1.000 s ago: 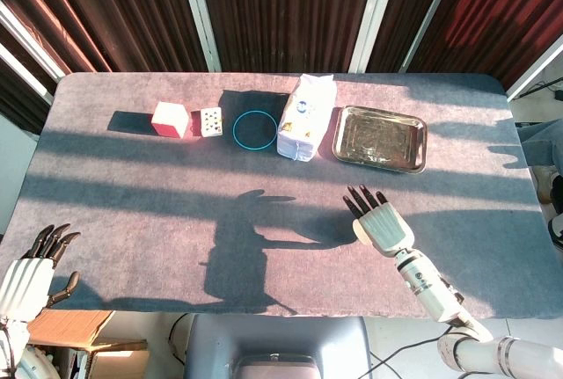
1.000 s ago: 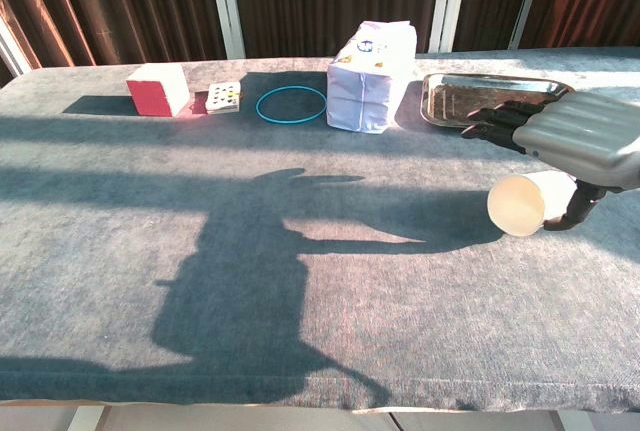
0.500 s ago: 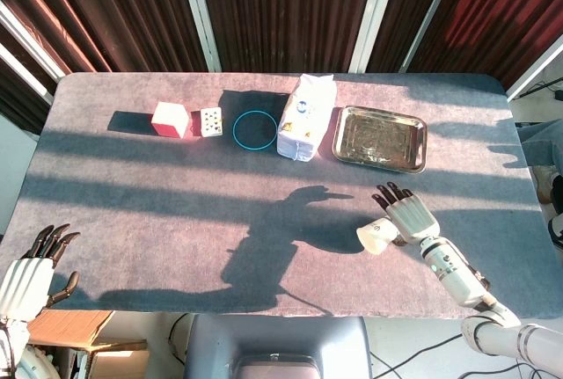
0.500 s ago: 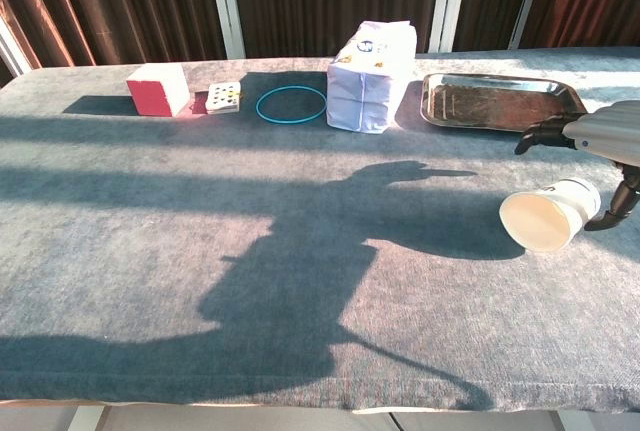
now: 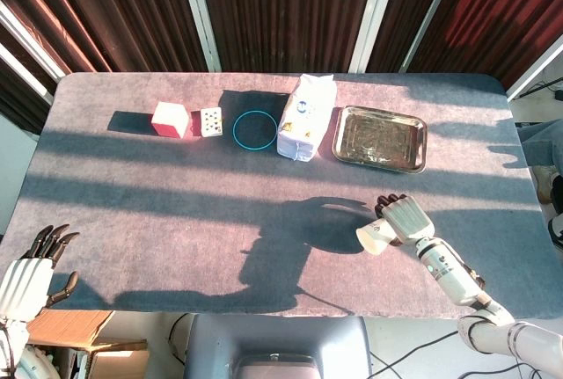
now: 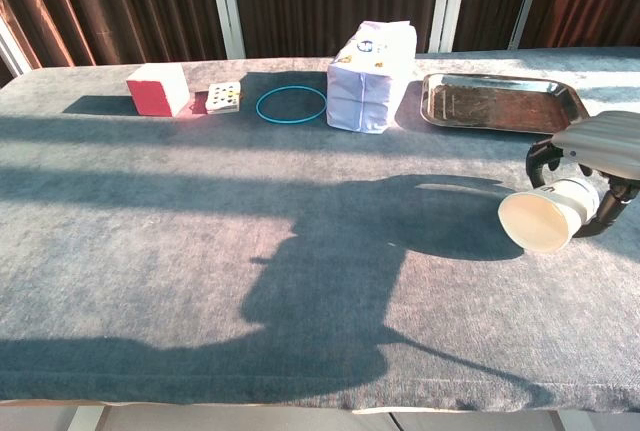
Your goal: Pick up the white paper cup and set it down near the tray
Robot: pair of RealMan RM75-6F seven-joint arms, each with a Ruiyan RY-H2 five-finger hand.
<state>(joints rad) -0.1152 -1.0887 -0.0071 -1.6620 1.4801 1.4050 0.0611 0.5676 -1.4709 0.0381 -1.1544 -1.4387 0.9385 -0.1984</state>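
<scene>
Where half a second ago the right hand (image 5: 405,218) had fingers pointing out over the white paper cup (image 6: 549,217), they're now curled down around it, thumb on the near side: cup is gripped. Cup lies on its side, mouth facing the table's (image 5: 158,185) front-left, toward the right end of the surface, just in front of the tray (image 5: 380,138) but apart from it; position barely changed. Left hand (image 5: 26,272) unchanged, off the front-left corner, fingers spread, holding nothing.
</scene>
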